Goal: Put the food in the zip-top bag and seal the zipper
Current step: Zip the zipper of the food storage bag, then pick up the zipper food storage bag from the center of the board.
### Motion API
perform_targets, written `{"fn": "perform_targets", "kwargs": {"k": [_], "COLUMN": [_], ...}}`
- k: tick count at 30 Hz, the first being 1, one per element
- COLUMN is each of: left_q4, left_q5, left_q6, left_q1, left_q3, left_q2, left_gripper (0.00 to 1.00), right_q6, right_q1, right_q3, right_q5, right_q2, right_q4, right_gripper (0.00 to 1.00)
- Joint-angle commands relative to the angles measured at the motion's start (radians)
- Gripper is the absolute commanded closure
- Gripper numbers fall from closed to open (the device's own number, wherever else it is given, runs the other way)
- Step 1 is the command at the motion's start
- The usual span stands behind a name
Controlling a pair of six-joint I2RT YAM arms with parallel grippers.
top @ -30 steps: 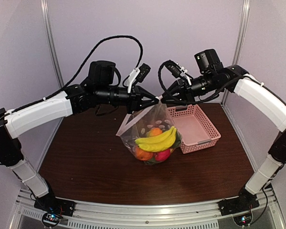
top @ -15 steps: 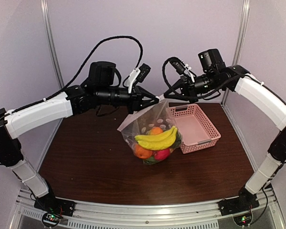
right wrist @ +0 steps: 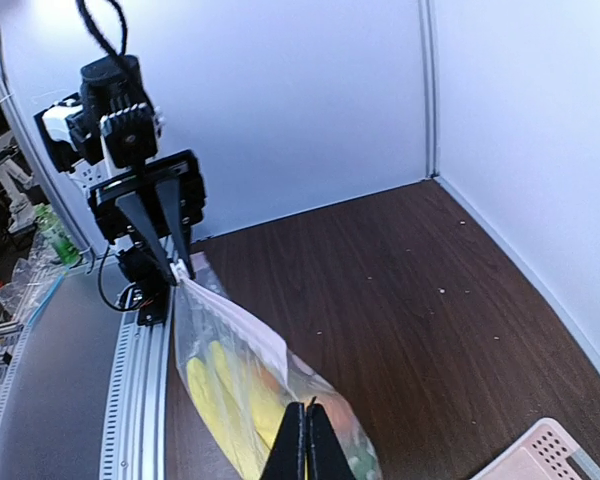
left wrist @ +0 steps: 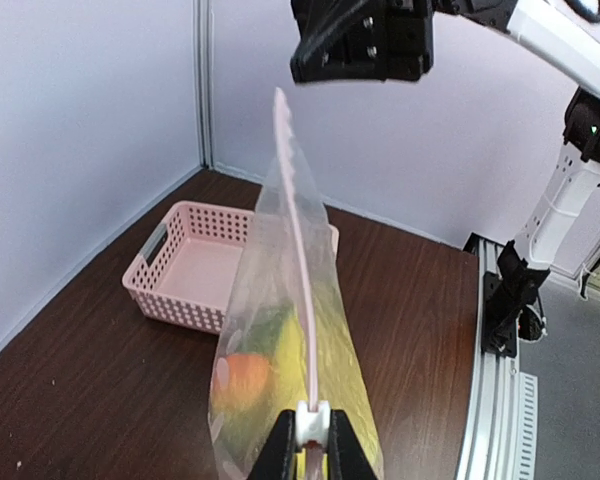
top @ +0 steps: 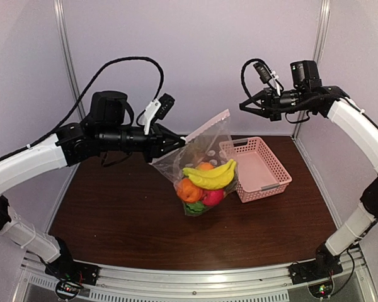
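Observation:
The clear zip-top bag [top: 201, 170] hangs slanted over the table with the food inside: a yellow banana bunch [top: 211, 177], an orange [top: 189, 189], a red-pink fruit [top: 213, 197] and a green piece [top: 195, 206]. My left gripper [top: 181, 139] [left wrist: 311, 418] is shut on the zipper's white slider [left wrist: 311, 428] partway along the bag's top edge. The pink zip strip [left wrist: 295, 250] runs straight up and away from it to a free far corner [top: 227, 113]. My right gripper [top: 242, 106] [right wrist: 303, 405] is shut on nothing, up and to the right of that corner, apart from the bag [right wrist: 230, 370].
A pink latticed basket [top: 268, 182] [left wrist: 180, 235] stands empty on the brown table just right of the bag. Grey walls close in the back and sides. The metal base rail [top: 189, 277] runs along the near edge.
The right gripper let go of the bag's far corner, shut, and rose away to the right. The left arm drew back leftward with the slider, and the bag's far corner swung up and to the right.

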Motion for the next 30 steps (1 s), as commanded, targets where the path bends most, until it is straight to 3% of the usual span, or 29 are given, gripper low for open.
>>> {"fn": "perform_targets", "kwargs": {"k": [1, 9, 10, 12, 15, 21, 24, 26, 30], "left_q4": [-0.129, -0.144, -0.140, -0.134, -0.125, -0.111, -0.102, -0.103, -0.123], "left_q5": [-0.060, -0.115, -0.111, -0.100, -0.082, -0.065, -0.064, -0.069, -0.087], "left_q6": [0.003, -0.012, -0.011, -0.012, -0.007, 0.000, 0.003, 0.004, 0.012], "left_q1": [0.009, 0.010, 0.009, 0.009, 0.010, 0.009, 0.010, 0.009, 0.009], "left_q3": [-0.078, -0.175, -0.177, -0.174, -0.156, -0.128, -0.127, -0.125, -0.118], "left_q2": [-0.090, -0.188, -0.189, -0.179, -0.154, -0.124, -0.124, -0.124, -0.127], "left_gripper": [0.92, 0.92, 0.92, 0.92, 0.92, 0.91, 0.91, 0.91, 0.91], "right_q6": [0.036, 0.047, 0.034, -0.010, -0.126, -0.207, -0.241, -0.269, -0.337], "right_q1": [-0.068, -0.056, -0.040, 0.009, 0.074, 0.161, 0.186, 0.199, 0.203], "right_q3": [-0.019, -0.067, -0.074, -0.102, -0.115, -0.018, 0.039, 0.072, 0.124], "right_q5": [0.048, -0.001, -0.007, -0.011, 0.009, 0.052, 0.043, 0.017, -0.041], "right_q2": [-0.036, -0.017, -0.010, 0.000, 0.025, 0.148, 0.224, 0.258, 0.280], "right_q4": [0.098, 0.108, 0.093, 0.076, 0.022, -0.037, -0.074, -0.110, -0.204], "right_gripper": [1.00, 1.00, 0.93, 0.63, 0.38, 0.28, 0.29, 0.39, 0.88]}}
